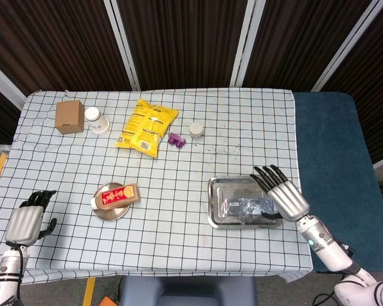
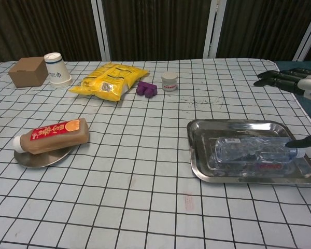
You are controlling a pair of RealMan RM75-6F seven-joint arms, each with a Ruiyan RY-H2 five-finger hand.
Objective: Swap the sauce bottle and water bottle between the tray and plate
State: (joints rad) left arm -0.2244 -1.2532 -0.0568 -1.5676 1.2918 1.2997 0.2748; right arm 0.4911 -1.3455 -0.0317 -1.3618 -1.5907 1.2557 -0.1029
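Lying flat in the steel tray [image 2: 197, 166], the clear water bottle [image 2: 254, 154] sits beside the right hand [image 1: 284, 194], fingers spread.

The water bottle [image 2: 255, 152] is laid flat in the tray [image 2: 197, 155] on the counter's [image 2: 145, 197] right. Well apart to the left, the sauce bottle [image 2: 53, 136] is laid on the plate [image 2: 39, 157].

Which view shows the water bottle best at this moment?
The chest view: the water bottle lies on its side in the tray, seen side-on with its neck partly covered by the right thumb. In the head view the water bottle is small, glary, and the right hand sits close beside it.
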